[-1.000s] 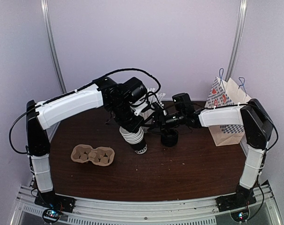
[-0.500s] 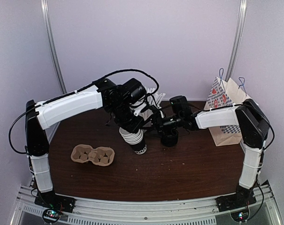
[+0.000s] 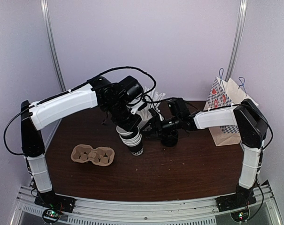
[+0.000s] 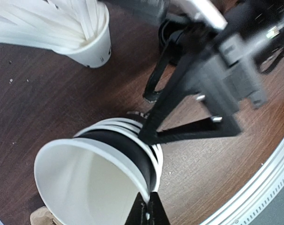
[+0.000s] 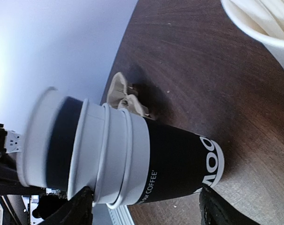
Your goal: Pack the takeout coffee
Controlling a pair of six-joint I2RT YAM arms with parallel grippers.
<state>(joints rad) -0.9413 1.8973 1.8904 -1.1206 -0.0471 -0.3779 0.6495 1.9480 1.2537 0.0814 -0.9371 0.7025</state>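
The takeout coffee (image 3: 170, 138), a stack of black-and-white cups, unlidded, is mid-surface (image 3: 179, 173) at the grippers. Being paper, it is likely handling light yet crushable; gripping gently round the body below the rim is advised. Left jaws are pinching the cup stack (image 3: 134, 140) by its rim; right jaws are gaping wide astride that stack.

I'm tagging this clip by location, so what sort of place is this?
Probably a robot lab cell staged as a coffee counter: bare white walls around one table, with café props: a cup stack, straws, a pulp carrier and a paper bag.
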